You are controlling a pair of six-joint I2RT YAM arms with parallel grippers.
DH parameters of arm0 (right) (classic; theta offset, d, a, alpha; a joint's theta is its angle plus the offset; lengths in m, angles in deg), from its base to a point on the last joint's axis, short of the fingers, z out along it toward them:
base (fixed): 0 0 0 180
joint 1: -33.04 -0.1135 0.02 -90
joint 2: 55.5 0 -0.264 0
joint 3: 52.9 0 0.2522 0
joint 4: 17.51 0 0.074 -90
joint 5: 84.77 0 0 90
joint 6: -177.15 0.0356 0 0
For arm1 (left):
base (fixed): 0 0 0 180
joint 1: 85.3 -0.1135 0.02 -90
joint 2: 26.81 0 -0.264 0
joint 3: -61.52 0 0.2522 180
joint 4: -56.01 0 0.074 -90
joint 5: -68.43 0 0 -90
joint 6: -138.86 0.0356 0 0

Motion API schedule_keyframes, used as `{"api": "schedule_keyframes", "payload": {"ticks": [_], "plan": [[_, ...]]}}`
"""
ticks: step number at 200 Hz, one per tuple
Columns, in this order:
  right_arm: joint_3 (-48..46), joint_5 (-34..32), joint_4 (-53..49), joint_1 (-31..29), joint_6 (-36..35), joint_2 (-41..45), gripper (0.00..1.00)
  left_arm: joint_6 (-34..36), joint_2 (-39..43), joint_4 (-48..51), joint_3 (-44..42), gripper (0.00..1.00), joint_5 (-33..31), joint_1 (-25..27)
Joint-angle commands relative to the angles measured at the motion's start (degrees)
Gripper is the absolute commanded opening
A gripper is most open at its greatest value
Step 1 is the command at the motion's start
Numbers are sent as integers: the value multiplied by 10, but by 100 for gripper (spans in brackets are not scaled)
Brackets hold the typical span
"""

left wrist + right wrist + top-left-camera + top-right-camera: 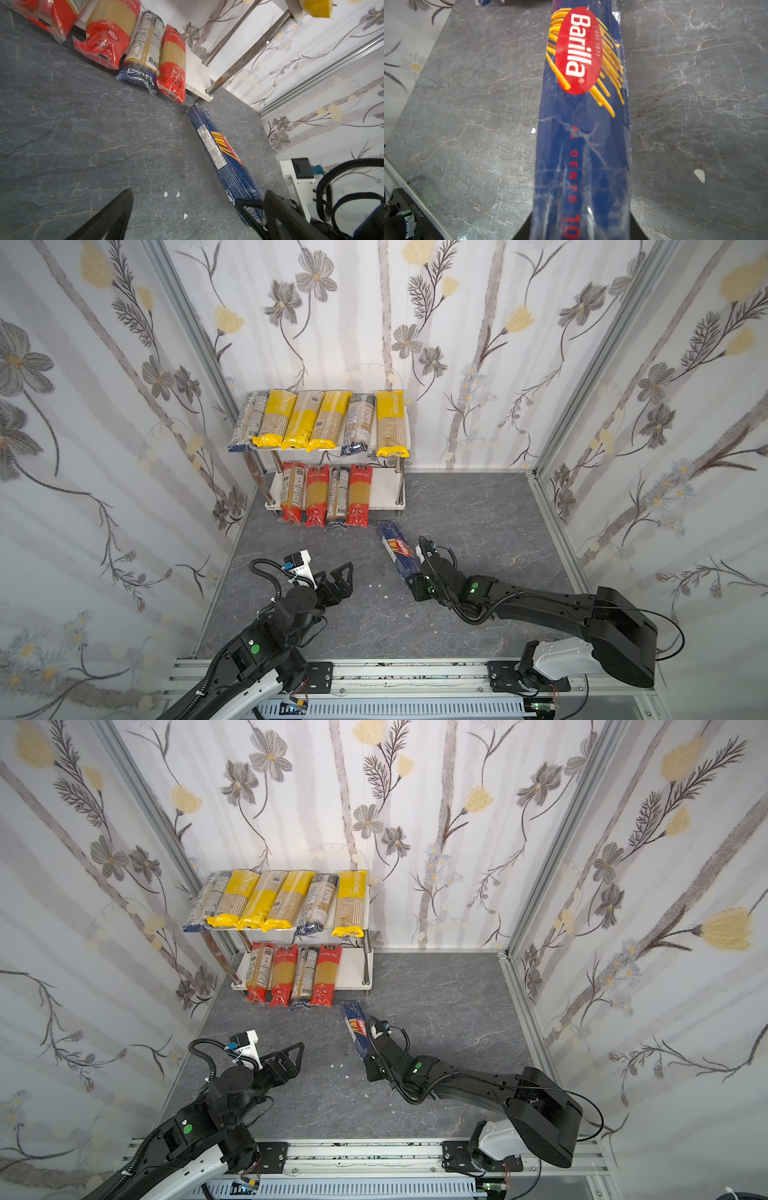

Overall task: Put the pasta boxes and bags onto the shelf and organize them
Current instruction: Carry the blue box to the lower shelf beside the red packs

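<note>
The right gripper [411, 574] is clamping the near end of the dark blue Barilla spaghetti pack [395, 547] low over the grey stone-patterned table [478, 531]. The pack's long axis is running straight out from the closed jaws, away from the robot. Its far end is pointing toward the bare right-hand strip of the lower board [386, 489] of the two-tier shelf [400, 483], beside the red-ended bag [358, 495]. The left gripper [341, 583], jaws wide apart and empty, is hovering well to the left. The right arm looks better placed to slide the pack in lengthwise.
</note>
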Motion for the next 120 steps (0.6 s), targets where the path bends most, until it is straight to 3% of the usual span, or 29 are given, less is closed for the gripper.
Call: {"api": "schedule_keyframes", "payload": {"ticks": [1, 62, 99, 120], "plan": [[32, -27, 75, 1, -30, 12, 14, 7, -11, 7, 14, 100, -26, 1], [124, -40, 64, 27, -75, -33, 15, 20, -29, 9, 43, 100, -42, 0], [227, -81, 63, 44, -82, -152, 16, 33, -50, 11, 59, 100, -47, -1], [284, -104, 65, 51, -81, -213, 17, 16, -60, 9, 65, 100, -18, -1]]}}
